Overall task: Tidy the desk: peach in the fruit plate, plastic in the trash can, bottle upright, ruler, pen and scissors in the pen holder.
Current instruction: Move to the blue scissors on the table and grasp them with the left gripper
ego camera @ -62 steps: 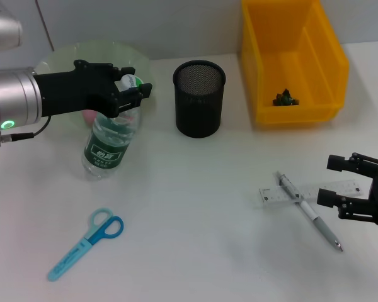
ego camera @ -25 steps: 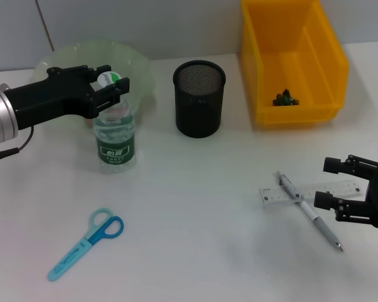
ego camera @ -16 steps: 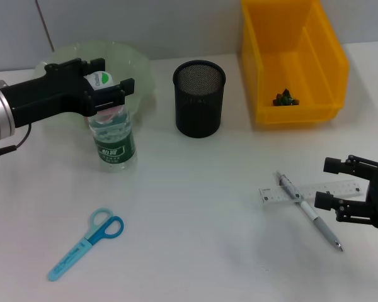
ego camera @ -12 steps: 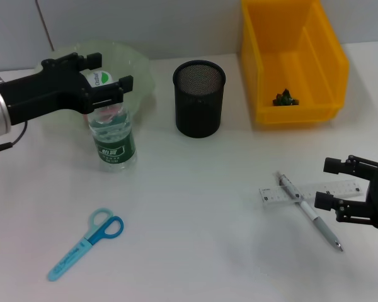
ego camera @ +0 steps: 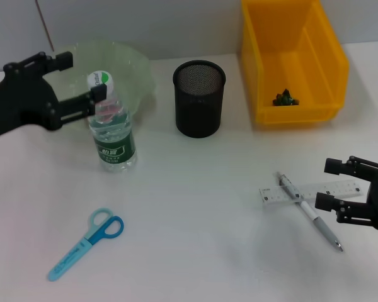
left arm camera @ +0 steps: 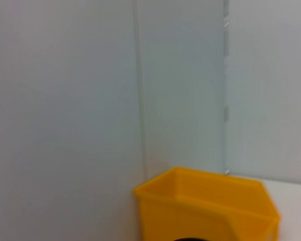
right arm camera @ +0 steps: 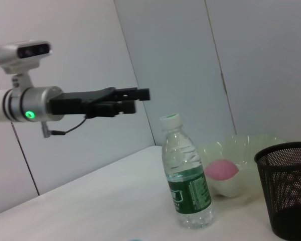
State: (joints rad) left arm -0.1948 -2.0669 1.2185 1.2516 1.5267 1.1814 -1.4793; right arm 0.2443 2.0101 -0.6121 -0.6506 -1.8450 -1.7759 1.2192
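The water bottle [ego camera: 113, 129] stands upright on the table [ego camera: 195, 207] at far left, just in front of the green fruit plate [ego camera: 135, 66], where the pink peach [right arm camera: 221, 168] already lies. The left gripper [ego camera: 72, 80] hangs beside the bottle's neck with its fingers apart, and the right wrist view shows it clear of the cap. One finger tip looks very close to the neck in the head view, so a sideways swing of that arm could clip the bottle and topple it onto the plate or table.

Three items are not yet put away. The blue scissors [ego camera: 85, 244] lie flat at near left, well apart from the black mesh pen holder [ego camera: 199, 98] in the far middle. The clear ruler [ego camera: 309, 189] and the pen [ego camera: 310, 214] lie crossed at near right, the ruler over the pen. The right gripper [ego camera: 340, 186] hovers just right of them, fingers apart. Because the pair overlap, closing on one could drag or flick the other, and the thin flat ruler may slip out of a pinch. Long items may also catch the holder's rim and tip it. The yellow trash can [ego camera: 291, 60] at far right holds a small dark scrap.
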